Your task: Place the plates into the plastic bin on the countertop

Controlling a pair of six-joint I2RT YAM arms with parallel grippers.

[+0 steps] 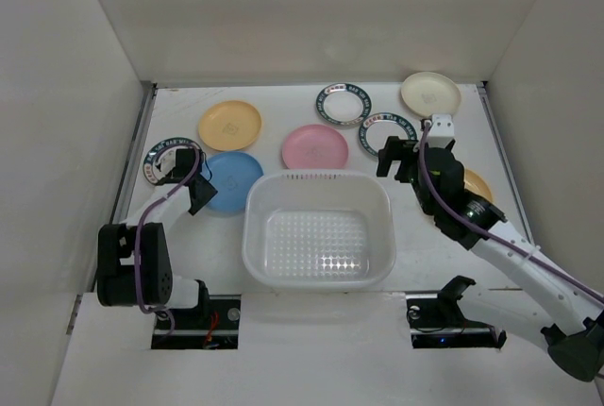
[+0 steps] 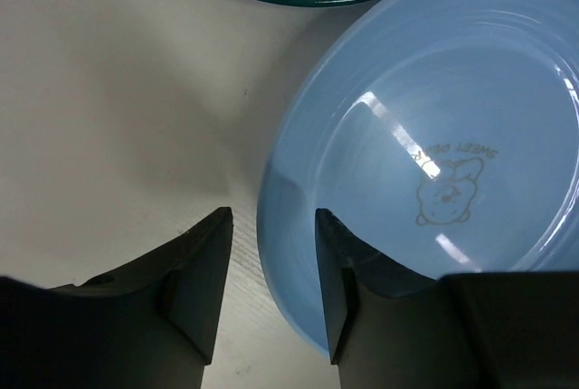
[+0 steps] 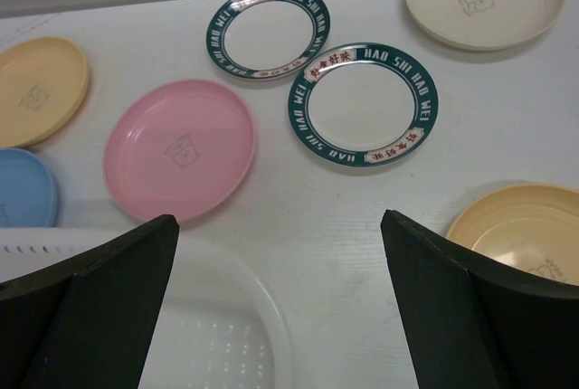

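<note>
left pincer (image 2: 271, 253), part open and empty, is set astride the blue plate (image 2: 434, 154) rim, on the surface (image 2: 118, 118) beside the bin (image 1: 253, 236). with shallow purchase the rim may slip. right pincer (image 3: 279, 222): wide open, empty.

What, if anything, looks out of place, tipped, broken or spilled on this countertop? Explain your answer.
Nothing stands out. The plastic bin sits upright and empty. Every plate in view, from the blue plate to the cream plate, lies flat and right way up on the countertop, with no cracks or spills visible.
</note>
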